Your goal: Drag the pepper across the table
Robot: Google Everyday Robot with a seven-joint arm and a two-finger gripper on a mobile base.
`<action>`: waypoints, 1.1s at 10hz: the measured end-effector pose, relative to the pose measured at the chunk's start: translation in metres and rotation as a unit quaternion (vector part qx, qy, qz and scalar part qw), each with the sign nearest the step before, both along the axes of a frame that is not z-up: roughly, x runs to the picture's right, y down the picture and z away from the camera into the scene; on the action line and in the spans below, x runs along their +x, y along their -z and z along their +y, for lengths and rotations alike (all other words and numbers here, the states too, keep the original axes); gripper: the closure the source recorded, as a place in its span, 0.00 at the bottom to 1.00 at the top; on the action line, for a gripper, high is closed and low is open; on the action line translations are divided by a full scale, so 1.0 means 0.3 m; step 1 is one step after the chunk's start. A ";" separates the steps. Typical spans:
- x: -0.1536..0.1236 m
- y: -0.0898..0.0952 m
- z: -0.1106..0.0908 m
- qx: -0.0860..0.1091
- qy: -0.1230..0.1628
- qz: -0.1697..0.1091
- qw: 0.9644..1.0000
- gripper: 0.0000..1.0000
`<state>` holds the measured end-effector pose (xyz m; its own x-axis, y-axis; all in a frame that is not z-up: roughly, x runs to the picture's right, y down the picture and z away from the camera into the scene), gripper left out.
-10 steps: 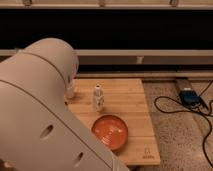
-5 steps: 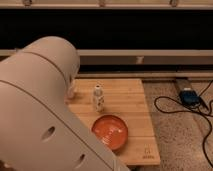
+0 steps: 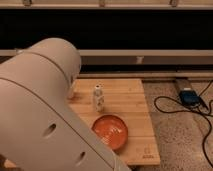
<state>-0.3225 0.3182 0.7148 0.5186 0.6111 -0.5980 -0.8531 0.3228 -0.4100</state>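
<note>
The light wooden slatted table [image 3: 130, 95] fills the middle of the camera view, with a small dark logo [image 3: 145, 156] at its near right corner. The pepper does not show; it is hidden or out of view. My large white arm [image 3: 40, 110] covers the whole left side of the view and the table's left part. My gripper does not show either; it is behind the arm or out of the frame.
A round orange bowl [image 3: 109, 132] sits near the table's front edge. A small white bottle [image 3: 98, 98] stands upright in the table's middle. A blue device [image 3: 189, 96] with black cables [image 3: 172, 106] lies on the speckled floor at right. A dark wall with rails runs behind.
My arm's bulk has shifted slightly to the right. The bowl and the bottle have not moved.
</note>
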 end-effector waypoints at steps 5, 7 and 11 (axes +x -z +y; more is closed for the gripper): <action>-0.003 0.000 0.002 0.001 0.005 -0.007 1.000 0.30; -0.003 -0.003 0.000 0.003 0.008 -0.008 1.000 0.30; 0.002 -0.027 -0.019 0.013 0.018 -0.015 1.000 0.30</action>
